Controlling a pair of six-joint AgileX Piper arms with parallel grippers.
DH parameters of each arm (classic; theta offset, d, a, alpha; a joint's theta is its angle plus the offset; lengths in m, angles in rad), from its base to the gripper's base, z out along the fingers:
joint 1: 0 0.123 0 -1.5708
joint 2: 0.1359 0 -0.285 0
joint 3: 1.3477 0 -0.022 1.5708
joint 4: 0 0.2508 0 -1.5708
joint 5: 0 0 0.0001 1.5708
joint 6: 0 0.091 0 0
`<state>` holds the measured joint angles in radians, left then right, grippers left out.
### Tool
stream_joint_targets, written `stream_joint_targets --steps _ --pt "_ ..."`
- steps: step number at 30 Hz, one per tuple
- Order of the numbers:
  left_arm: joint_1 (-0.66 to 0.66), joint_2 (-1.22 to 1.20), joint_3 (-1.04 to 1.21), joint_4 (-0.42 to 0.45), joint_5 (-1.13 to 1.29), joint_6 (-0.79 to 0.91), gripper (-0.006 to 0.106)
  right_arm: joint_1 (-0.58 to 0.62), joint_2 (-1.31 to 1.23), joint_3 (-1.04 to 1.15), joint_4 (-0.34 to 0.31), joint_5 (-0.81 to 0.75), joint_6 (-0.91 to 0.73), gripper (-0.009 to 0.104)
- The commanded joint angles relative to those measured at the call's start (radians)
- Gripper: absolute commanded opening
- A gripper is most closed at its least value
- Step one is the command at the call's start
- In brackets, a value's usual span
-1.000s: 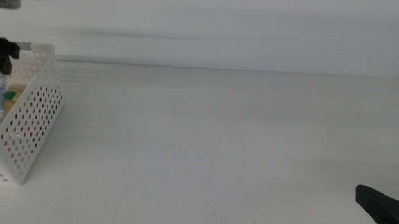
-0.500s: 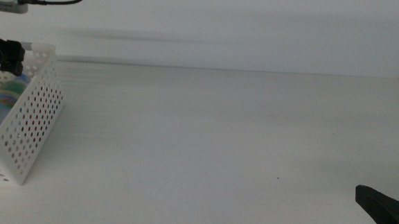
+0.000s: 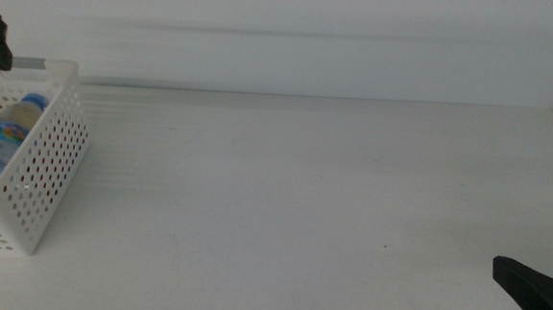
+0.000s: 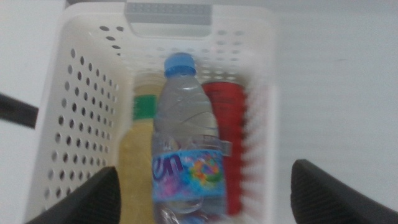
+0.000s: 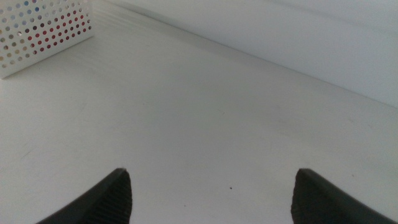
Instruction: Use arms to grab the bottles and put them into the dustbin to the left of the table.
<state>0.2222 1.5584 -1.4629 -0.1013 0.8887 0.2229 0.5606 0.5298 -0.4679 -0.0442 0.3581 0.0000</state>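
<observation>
So all three bottles are sitting in the dustbin (image 4: 74,112) at the left end of the desk (image 3: 303,195). The blue-capped water bottle (image 4: 185,143) lies on top, cap toward the handle-slot wall, resting over the other two. Under it on one side is the yellow-liquid bottle (image 4: 138,155) with its green neck band, and on the other side the red can (image 4: 227,124), pressed against the perforated wall. From the middle view you can just see the water bottle (image 3: 3,143) poking up inside the bin.

The left pincer (image 4: 199,193) hangs right above the bin, jaws spread wide with nothing between them, the bottles visible in the gap. The right pincer (image 5: 211,193) waits over the bare desk at the near right corner, also spread wide and empty.
</observation>
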Motion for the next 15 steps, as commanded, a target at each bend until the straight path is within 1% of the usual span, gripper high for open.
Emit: stream_joint_targets --steps 1,8,15 --pt "-0.002 -0.106 0.008 -0.051 -0.017 -0.017 0.09 0.004 0.001 -0.023 -0.01 -0.07 -0.009 0.067" --pt "-0.002 -0.332 0.195 -0.203 -0.043 -0.01 0.09 0.004 0.001 -0.023 -0.01 -0.07 -0.009 0.067" --pt "-0.022 -0.537 0.311 -0.314 -0.072 0.124 0.09 0.004 0.001 -0.023 -0.01 -0.07 -0.009 0.067"
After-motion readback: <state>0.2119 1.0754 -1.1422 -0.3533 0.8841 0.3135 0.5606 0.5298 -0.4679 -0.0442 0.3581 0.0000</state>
